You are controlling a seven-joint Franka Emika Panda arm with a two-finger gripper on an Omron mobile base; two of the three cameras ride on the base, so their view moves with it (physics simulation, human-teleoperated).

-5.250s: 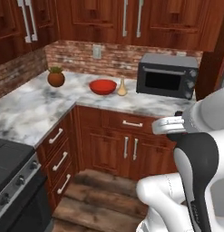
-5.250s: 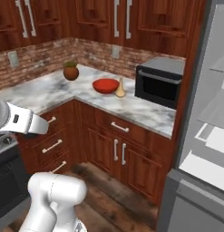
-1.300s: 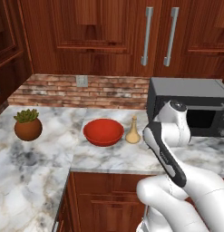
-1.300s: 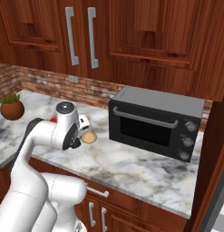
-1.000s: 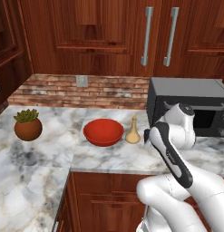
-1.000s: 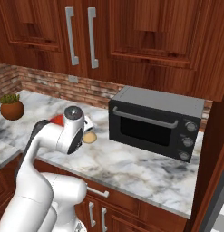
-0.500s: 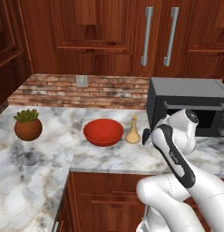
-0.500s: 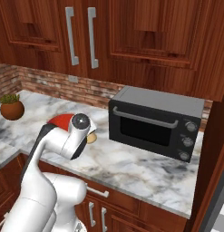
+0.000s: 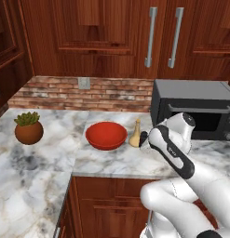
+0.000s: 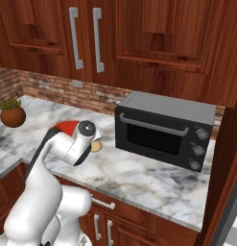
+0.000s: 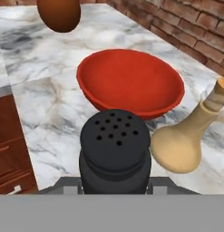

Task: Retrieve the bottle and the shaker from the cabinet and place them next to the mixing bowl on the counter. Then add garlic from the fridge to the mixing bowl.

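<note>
Shaker (image 11: 114,149) sits pinched in the gripper (image 11: 114,186), carried forward over the last second toward the counter (image 9: 46,162) just beside the bottle (image 9: 136,135) and mixing bowl (image 9: 106,135) — placement is near. Fingertips are hidden behind the shaker; its base and any contact with the counter cannot be made out.

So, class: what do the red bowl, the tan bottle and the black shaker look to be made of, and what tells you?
Mixing bowl: probably glazed ceramic or plastic, given its smooth, faintly glossy red surface.
Bottle: likely clear glass or plastic with tan contents; see-through upper neck, with a darker cork-like top.
Shaker: matte black, plastic or coated metal; its domed cap has small holes.
</note>
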